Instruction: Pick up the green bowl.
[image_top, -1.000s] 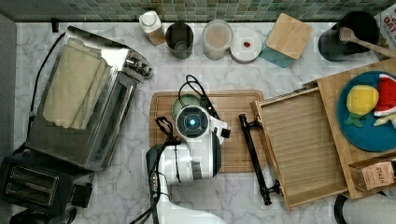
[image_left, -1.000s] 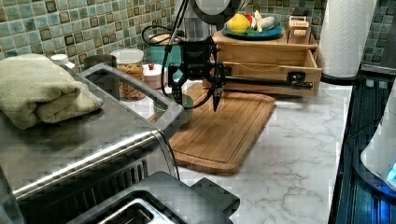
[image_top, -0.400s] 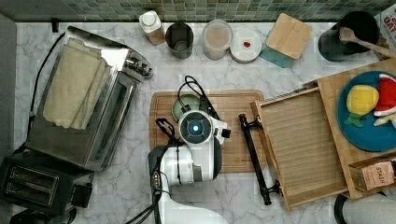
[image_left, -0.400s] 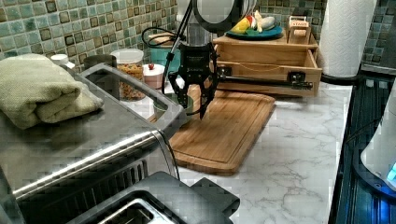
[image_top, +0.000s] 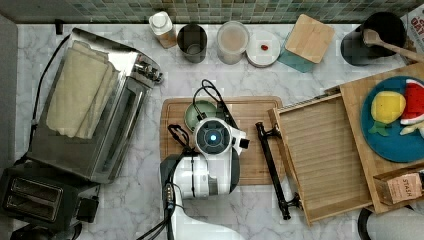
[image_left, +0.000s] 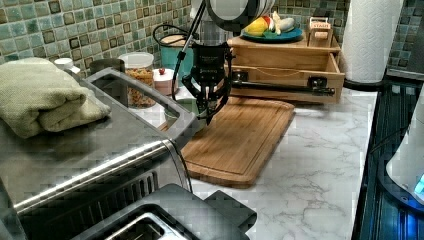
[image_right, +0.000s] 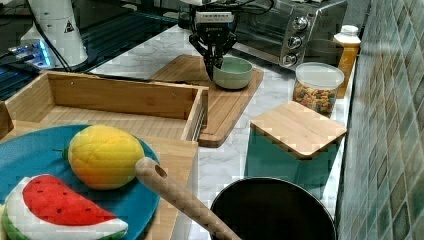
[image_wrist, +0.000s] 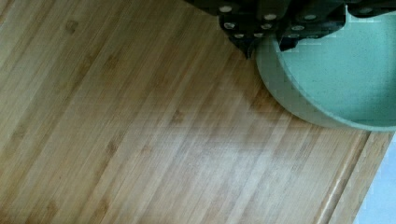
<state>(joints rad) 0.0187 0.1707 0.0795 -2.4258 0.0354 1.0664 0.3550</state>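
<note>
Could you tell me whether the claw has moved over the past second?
Yes. In the left view the claw has dropped toward the cutting board, at the green bowl.

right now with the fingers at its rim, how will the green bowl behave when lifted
The green bowl looks rigid and glazed, so probably stiff but somewhat slippery at a rim pinch. It is small and shallow, likely light. Gripped on one side only, it may tilt; its flat base on the cutting board suggests no rolling.
</note>
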